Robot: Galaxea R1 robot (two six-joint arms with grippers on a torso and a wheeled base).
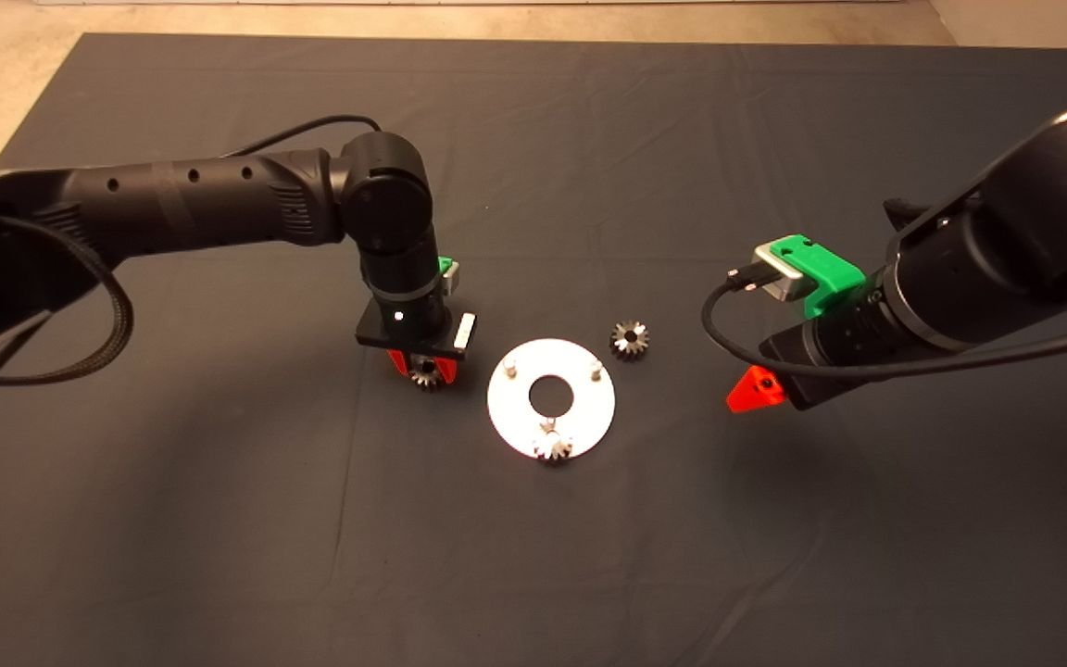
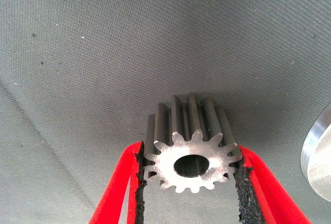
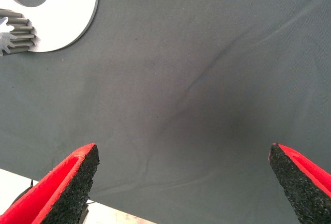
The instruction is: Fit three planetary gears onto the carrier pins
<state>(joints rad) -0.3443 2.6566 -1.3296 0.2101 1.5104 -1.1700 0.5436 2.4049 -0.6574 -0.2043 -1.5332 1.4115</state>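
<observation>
Steel gear, likely hard, slick and light, sits clamped across its teeth in left gripper; right gripper jaws apart

The flat white round disc with a large centre hole lies near the middle of the dark mat on the desk. Three short thin metal carrier pins stand on it in a triangle. One small steel toothed gear sits on the pin nearest the front edge of the disc. A second small steel gear lies on the mat just beside the disc, behind and to the right of it. A third small steel gear is between the jaws of the left gripper, just left of the disc. The right gripper is well to the right of the disc, its jaws wide apart over bare mat.
</observation>
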